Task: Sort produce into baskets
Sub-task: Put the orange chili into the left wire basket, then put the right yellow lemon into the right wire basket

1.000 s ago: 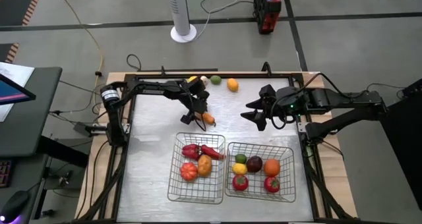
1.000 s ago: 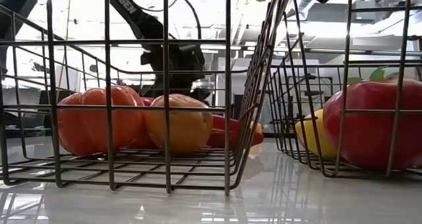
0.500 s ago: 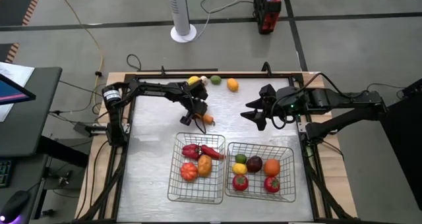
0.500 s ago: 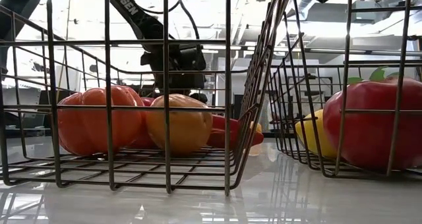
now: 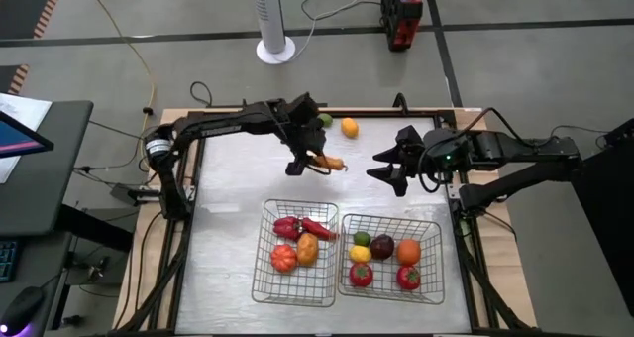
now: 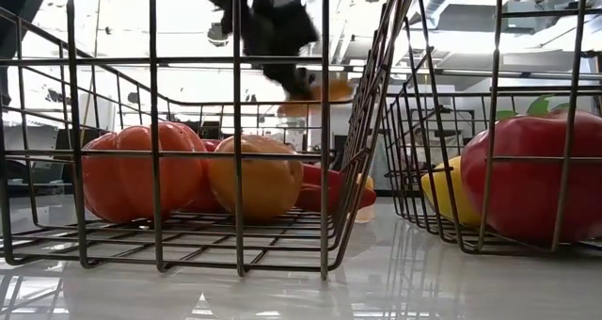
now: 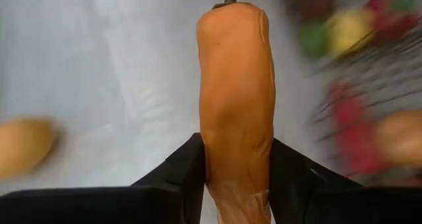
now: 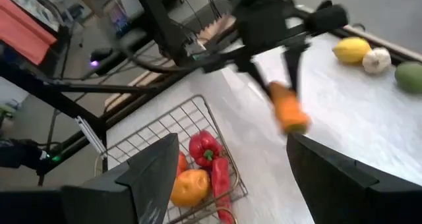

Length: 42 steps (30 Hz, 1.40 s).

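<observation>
My left gripper [image 5: 317,163] is shut on an orange carrot [image 5: 331,163] above the table, a little far of the two wire baskets. The carrot also shows in the low view [image 6: 318,92] and the right wrist view [image 8: 288,112]. The left basket [image 5: 265,240] holds red peppers, a tomato and a yellow-orange piece. The right basket [image 5: 438,248] holds red, orange, yellow, green and dark purple pieces. My right gripper [image 5: 392,171] is open and empty, to the right of the carrot. My left gripper pinches the carrot's narrow end [image 7: 236,178] between its two fingers [image 7: 178,168]. The carrot runs on past the fingertips, its stem end [image 7: 232,0] farthest from the gripper. It is lifted clear of the table and slants down toward the table's right.
An orange fruit [image 5: 349,128] and a green one [image 5: 324,120] lie by the table's far edge. The right wrist view shows a lemon [image 8: 351,50], a whitish bulb [image 8: 376,60] and the green fruit [image 8: 410,76] there. Bare table lies left of the baskets.
My left gripper has gone up and toward the table's right and far edge, shut on the carrot. The carrot has been lifted clear of the table and has turned about, so that it points toward the right.
</observation>
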Each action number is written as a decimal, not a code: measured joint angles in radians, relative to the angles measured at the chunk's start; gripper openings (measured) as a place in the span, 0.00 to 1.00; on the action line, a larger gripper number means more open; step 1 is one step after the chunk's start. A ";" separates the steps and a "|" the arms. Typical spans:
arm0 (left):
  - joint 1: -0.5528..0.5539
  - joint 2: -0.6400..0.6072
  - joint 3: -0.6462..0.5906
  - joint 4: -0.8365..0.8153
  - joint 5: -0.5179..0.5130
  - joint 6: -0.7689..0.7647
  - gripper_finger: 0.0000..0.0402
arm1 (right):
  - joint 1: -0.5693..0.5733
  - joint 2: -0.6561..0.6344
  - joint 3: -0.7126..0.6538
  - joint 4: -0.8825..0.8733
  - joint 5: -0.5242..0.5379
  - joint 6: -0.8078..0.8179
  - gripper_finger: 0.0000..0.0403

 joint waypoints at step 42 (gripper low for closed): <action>-0.422 -0.138 -0.007 -0.278 -0.312 -0.533 0.44 | -0.263 0.234 0.000 -0.027 -0.132 -0.216 0.77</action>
